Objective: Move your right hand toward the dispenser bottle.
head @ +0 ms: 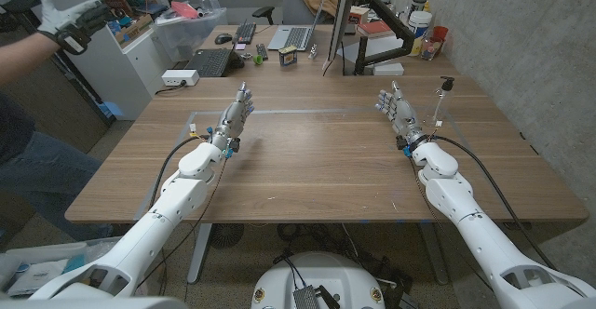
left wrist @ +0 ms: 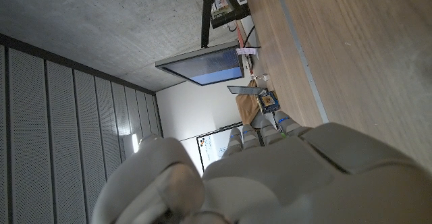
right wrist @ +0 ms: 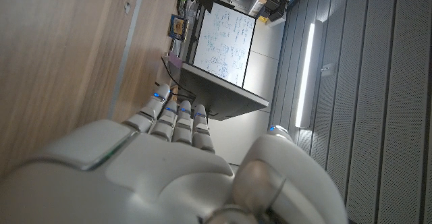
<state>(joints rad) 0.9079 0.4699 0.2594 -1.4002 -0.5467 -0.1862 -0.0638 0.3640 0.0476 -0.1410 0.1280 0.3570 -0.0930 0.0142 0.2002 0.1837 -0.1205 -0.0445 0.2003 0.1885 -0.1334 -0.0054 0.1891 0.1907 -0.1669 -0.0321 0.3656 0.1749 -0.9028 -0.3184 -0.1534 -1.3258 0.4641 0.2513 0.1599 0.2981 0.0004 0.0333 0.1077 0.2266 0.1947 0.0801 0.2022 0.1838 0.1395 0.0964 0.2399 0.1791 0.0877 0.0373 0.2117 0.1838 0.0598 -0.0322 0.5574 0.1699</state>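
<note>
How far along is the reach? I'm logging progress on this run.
Nothing is done yet. The right hand, open and empty, is held above the wooden table beside the clear dispenser bottle with a black pump top, not touching it. Closing that gap is left. The left hand waits open.

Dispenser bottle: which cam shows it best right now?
Head view. The dispenser bottle stands upright on the table, just right of the open right hand, apart from it. I can't make it out in either wrist view; they look along the hands' palms toward the monitor and ceiling.
</note>
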